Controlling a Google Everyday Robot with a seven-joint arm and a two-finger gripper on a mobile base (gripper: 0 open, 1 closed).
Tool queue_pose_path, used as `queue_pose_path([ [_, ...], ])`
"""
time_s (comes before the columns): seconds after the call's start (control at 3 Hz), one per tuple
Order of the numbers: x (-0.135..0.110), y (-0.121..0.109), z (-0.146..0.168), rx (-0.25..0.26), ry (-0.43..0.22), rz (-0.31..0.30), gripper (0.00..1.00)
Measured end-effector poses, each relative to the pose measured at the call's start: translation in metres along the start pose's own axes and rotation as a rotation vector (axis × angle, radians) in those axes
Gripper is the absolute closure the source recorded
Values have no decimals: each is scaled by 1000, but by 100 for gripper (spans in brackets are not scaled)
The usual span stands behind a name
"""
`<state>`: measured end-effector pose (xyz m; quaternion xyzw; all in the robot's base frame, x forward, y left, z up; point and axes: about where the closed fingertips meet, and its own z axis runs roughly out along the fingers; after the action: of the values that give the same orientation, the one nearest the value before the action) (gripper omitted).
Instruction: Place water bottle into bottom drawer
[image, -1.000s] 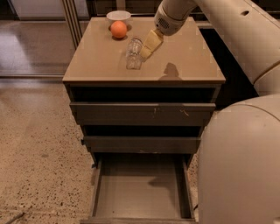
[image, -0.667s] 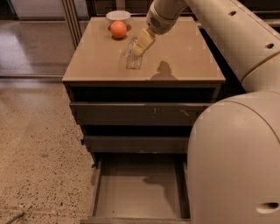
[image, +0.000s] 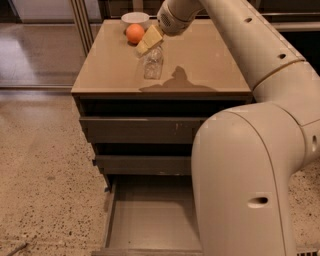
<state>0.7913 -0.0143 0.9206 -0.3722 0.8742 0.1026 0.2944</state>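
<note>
My arm (image: 240, 175) fills the right of the view and reaches over the cabinet, whose flat top serves as a desk (image: 215, 65). Below it the two shallower drawers (image: 135, 130) sit pushed nearly home, while the bottom drawer (image: 150, 220) stands pulled out, its grey floor bare and ready. The water bottle (image: 153, 64) is on the desk, a little in front and left of the middle, well apart from that drawer. It appears to stand upright, though its clear body makes the outline hard to read. My pincer (image: 147, 43) hangs at the bottle's upper end, touching or just above it; whether it is clenched or released I cannot tell. Just behind are an orange (image: 134, 33) and a white bowl (image: 135, 19). I judge the bottle light, thin-walled and springy, apt to slip or buckle under a hard squeeze. The ribbed body below the cap looks the surest place to grip.
</note>
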Motion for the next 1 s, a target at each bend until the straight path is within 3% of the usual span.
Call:
queue_pose_path([
  [0.33, -6, 11, 21, -58, 21, 132, 0],
  [0.67, -15, 29, 42, -129, 30, 173, 0],
  [1.0, -28, 54, 71, -179, 67, 150, 0],
])
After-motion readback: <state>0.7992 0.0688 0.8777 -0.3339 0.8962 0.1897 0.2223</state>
